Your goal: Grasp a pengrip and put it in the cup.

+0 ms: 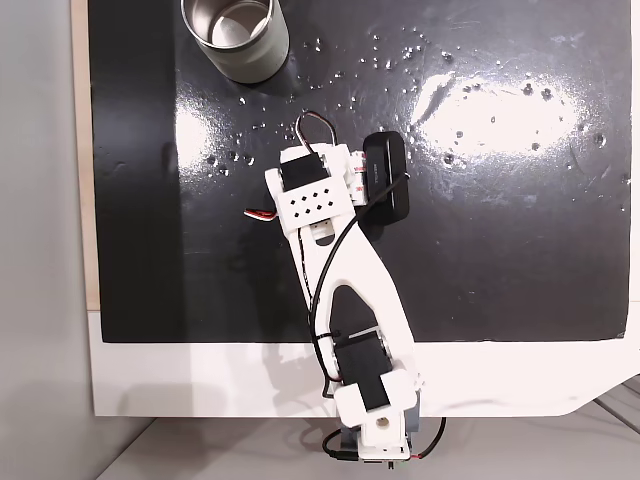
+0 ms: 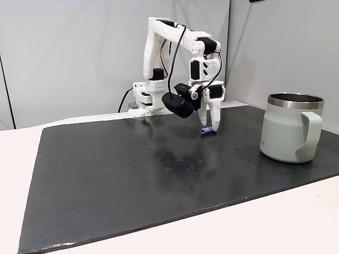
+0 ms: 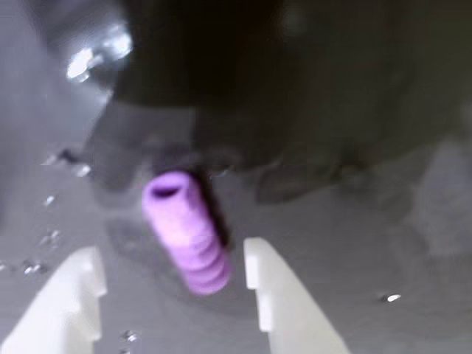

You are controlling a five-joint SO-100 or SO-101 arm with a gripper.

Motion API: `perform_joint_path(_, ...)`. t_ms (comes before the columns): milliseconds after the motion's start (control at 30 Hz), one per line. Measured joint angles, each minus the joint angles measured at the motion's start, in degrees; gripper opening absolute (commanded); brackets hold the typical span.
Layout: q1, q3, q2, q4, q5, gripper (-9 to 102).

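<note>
- Between the two white fingertips in the wrist view lay the pengrip (image 3: 186,230), a purple ribbed tube on its side, its open end pointing up the picture and its lower end closer to the right finger (image 3: 273,295) than to the left one.
- Neither fingertip clearly touched the pengrip there; the gripper (image 3: 171,274) stood parted wider than the tube and held nothing.
- On the dark slab (image 2: 132,174) in a fixed view, the pengrip (image 2: 207,130) rested just beside the lowered finger tips of the gripper (image 2: 210,123), which pointed down at the mat.
- Off to the right in that same view stood the cup (image 2: 290,128), upright, pale grey-green outside with a steel rim, its handle facing the camera side, well apart from the pengrip.
- Seen from above in a fixed view, the cup (image 1: 236,38) sat at the top edge of the mat (image 1: 500,250), and the white arm (image 1: 345,270) reached up from the bottom, covering the pengrip and fingers.
- Small specks dotted the shiny mat around the arm.
</note>
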Motion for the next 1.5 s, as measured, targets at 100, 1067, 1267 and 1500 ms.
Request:
perform_joint_path(100,-0.26,0.00,-0.88,-0.26,0.00,16)
perform_joint_path(1067,0.00,-0.09,-1.49,-1.05,-3.34,0)
perform_joint_path(1267,0.00,-0.97,-0.88,0.44,-3.34,0)
perform_joint_path(1500,-0.18,-8.09,4.48,5.80,-3.34,0)
